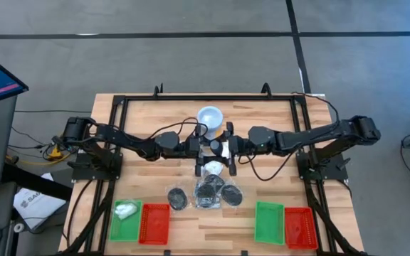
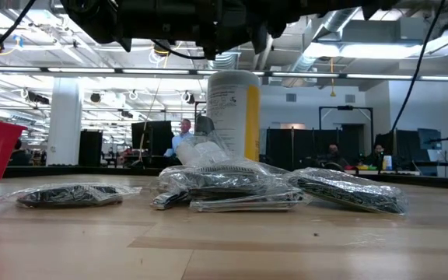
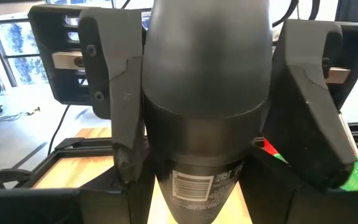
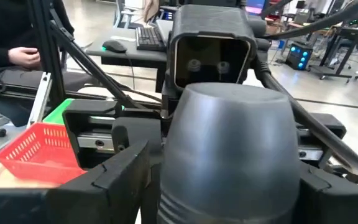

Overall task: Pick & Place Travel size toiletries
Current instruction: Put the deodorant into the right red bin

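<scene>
A dark grey oblong toiletry (image 3: 207,124) sits mid-table, above the pile of wrapped packets (image 1: 206,192), clamped by the left gripper (image 1: 203,146), with the right gripper (image 1: 226,148) still closing around it. White tub (image 1: 210,117) stands just behind.

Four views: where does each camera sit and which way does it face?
High: above table, straight down; left pincer and right pincer meet mid-table.
Low: table height, level across packets and tub into room; arms overhead.
Left wrist: on left arm, looking forward; its fingers clamp a grey piece.
Right wrist: on right arm, facing the left arm; own pincer at bottom.
Shared: both wrist views show the grey piece from opposite ends.
</scene>
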